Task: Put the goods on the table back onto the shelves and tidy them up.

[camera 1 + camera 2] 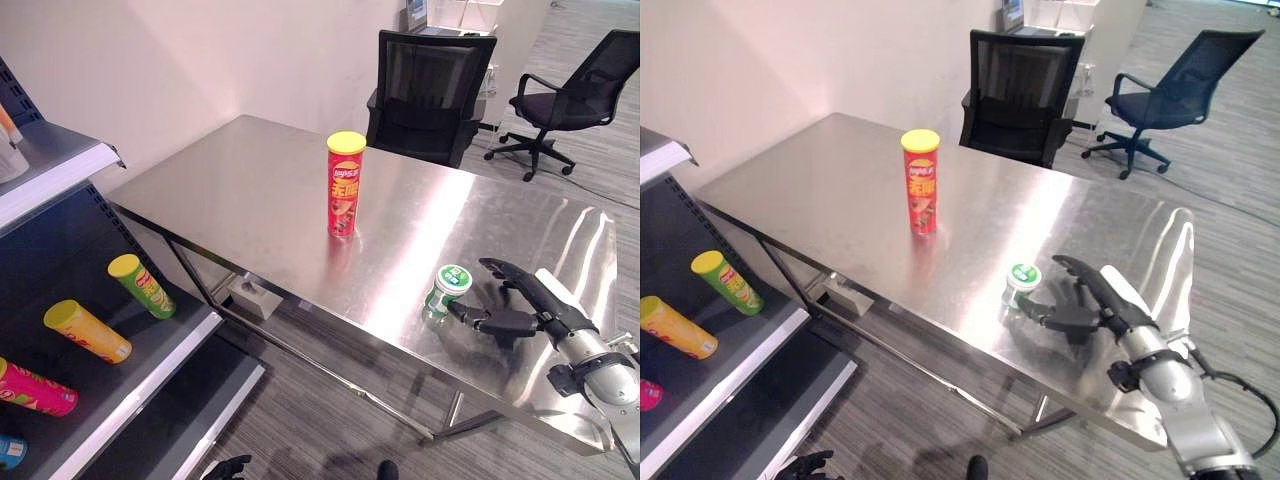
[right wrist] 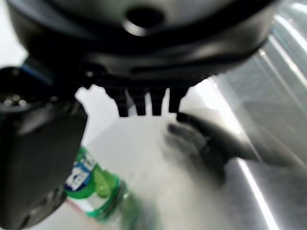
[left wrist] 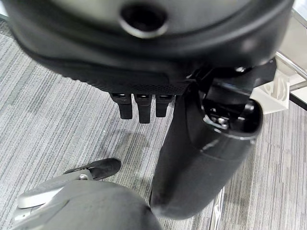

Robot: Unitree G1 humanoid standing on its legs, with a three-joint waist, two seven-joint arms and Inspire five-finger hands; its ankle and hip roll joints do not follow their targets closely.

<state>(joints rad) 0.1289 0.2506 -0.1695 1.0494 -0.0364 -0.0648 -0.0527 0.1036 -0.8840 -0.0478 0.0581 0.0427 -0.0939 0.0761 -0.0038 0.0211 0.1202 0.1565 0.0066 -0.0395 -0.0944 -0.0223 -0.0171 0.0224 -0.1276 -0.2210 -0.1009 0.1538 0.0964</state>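
The right arm reaches in over the steel table (image 1: 300,190), its right hand (image 1: 520,300) spread wide, fingers straight and thumb pointing toward the table's near edge. The left hand (image 3: 144,103) hangs below the table, fingers loosely extended.

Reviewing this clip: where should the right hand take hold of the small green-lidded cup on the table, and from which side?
Round the side wall of the green-lidded cup, below its lid, coming in level from the robot's right. It stands upright and apart from the red can, and the open right hand already sits beside it with the thumb near it.
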